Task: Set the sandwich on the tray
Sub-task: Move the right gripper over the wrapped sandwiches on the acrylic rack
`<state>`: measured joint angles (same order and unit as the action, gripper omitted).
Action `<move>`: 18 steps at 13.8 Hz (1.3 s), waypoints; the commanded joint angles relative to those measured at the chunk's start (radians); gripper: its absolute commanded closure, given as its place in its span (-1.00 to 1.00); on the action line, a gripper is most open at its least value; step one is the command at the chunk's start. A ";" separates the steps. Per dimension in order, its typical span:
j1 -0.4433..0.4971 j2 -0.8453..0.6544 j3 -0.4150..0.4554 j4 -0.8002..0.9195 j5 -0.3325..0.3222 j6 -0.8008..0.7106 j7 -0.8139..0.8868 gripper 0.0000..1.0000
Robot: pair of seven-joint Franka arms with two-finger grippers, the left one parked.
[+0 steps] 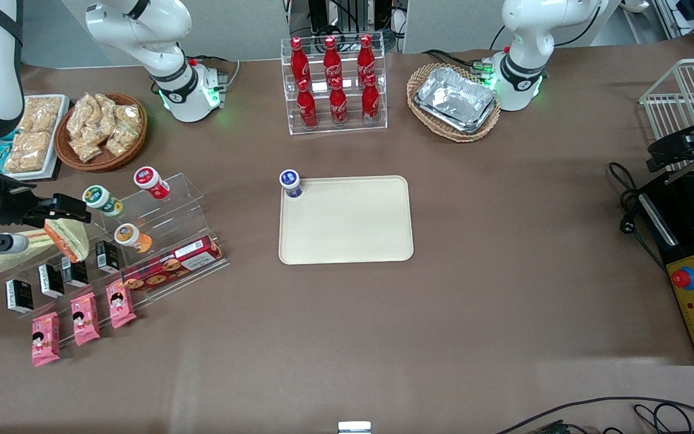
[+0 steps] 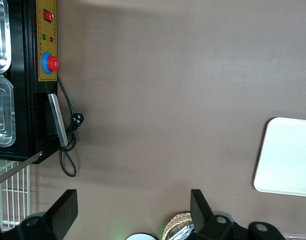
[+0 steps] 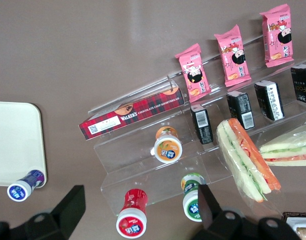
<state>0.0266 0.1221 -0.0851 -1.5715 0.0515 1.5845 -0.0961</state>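
Meanwhile, the open pincer [image 1: 85, 212] is seen mid-left of the frame, just above the sandwich [image 1: 68, 239]; the tray [image 1: 347, 241] sits centrally.

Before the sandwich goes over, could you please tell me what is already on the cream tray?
Only a small blue-capped bottle stands at one corner of the tray; the rest is bare. The pincer is above the sandwich on the acrylic stand.

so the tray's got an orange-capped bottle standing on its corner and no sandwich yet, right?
Not quite: the bottle on the tray corner has a blue cap, as the front view shows. No sandwich there yet; the tool hovers above the sandwich on the acrylic stand.
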 commanded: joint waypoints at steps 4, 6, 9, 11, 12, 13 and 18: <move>-0.004 0.010 0.001 0.019 -0.010 0.002 0.004 -1.00; -0.004 0.010 0.001 0.019 -0.002 0.002 0.006 -1.00; 0.003 0.010 0.002 0.019 -0.007 0.002 0.015 -1.00; -0.001 0.007 0.002 0.018 -0.010 0.000 0.009 -1.00; -0.004 0.005 0.001 0.012 -0.010 -0.003 0.007 -1.00; -0.005 -0.001 -0.001 0.011 -0.010 -0.015 0.007 -1.00; -0.040 -0.038 -0.060 0.007 -0.015 -0.061 -0.141 -1.00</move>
<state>0.0063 0.1072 -0.1084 -1.5705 0.0496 1.5570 -0.1142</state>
